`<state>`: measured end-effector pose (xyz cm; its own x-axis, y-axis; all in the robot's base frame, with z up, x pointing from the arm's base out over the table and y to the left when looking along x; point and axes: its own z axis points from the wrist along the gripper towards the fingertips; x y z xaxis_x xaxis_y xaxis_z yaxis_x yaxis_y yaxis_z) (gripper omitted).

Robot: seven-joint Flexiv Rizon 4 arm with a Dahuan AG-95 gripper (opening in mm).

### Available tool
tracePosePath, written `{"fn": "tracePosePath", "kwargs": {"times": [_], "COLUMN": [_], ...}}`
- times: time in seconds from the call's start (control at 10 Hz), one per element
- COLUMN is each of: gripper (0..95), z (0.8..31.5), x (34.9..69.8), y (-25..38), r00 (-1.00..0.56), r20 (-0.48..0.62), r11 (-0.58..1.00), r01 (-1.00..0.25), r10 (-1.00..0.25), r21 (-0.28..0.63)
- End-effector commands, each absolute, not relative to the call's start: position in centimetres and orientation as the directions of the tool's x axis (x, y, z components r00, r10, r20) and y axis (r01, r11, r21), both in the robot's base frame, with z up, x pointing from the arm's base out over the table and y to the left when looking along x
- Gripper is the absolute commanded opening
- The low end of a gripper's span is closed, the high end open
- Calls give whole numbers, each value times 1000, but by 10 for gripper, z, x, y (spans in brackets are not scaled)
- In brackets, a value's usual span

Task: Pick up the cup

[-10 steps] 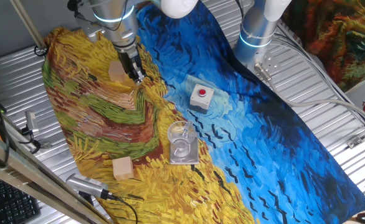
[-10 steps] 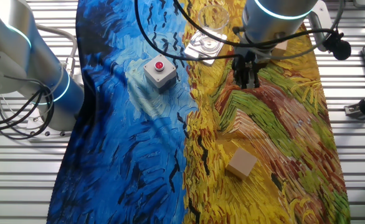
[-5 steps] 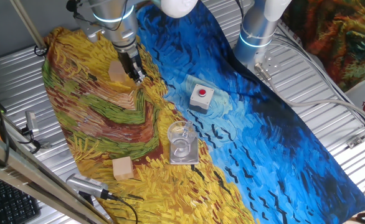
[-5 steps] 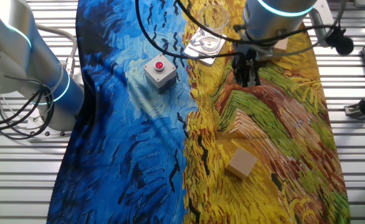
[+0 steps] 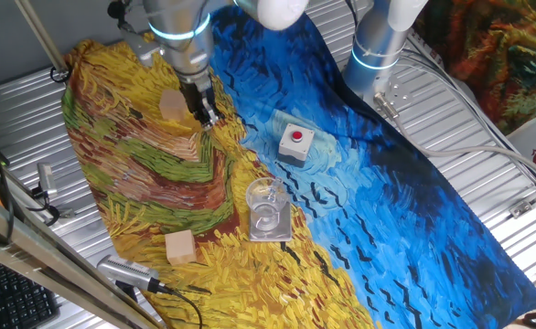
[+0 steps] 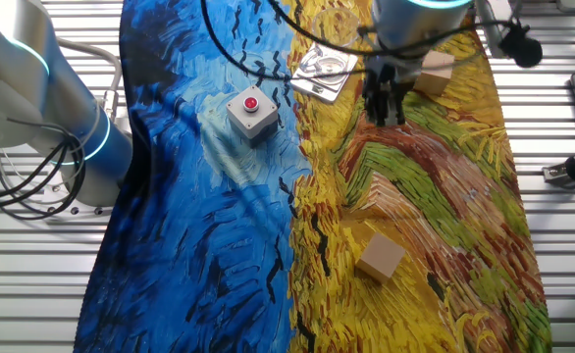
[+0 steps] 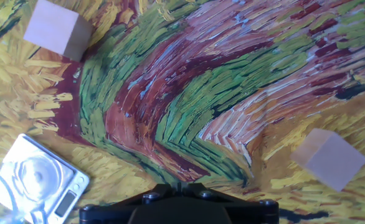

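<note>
The cup (image 5: 266, 205) is a small clear tumbler. It stands upright on a flat grey square plate (image 5: 281, 232) near the front of the painted cloth. In the hand view the cup (image 7: 17, 179) and plate (image 7: 70, 191) sit at the bottom left. My gripper (image 5: 207, 117) hangs over the yellow and green part of the cloth, well back and left of the cup, with its fingers together and empty. It also shows in the other fixed view (image 6: 384, 113) and in the hand view (image 7: 179, 186). There the plate (image 6: 312, 78) lies just left of the gripper and the arm does not hide the cup.
One wooden cube (image 5: 171, 105) lies just left of the gripper; a second (image 5: 180, 247) lies at the cloth's front left. A grey box with a red button (image 5: 295, 140) stands on the blue part. A second arm's base (image 5: 378, 46) stands at the back.
The gripper has shifted a little across the cloth towards the cup's plate. It stays shut. The cup and cubes have not moved.
</note>
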<state>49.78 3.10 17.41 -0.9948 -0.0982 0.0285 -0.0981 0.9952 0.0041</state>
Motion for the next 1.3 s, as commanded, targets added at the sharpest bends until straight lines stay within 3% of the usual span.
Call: {"fn": "tracePosePath", "kwargs": {"times": [0.1, 1.3], "gripper": [0, 0], "z": [177, 188], "x": [497, 487], "y": [49, 73], "r00": [-998, -999], "r20": [32, -7], "r11": [998, 999], "r01": [-58, -42], "r10": [-58, -42], "r21": [-11, -3]}}
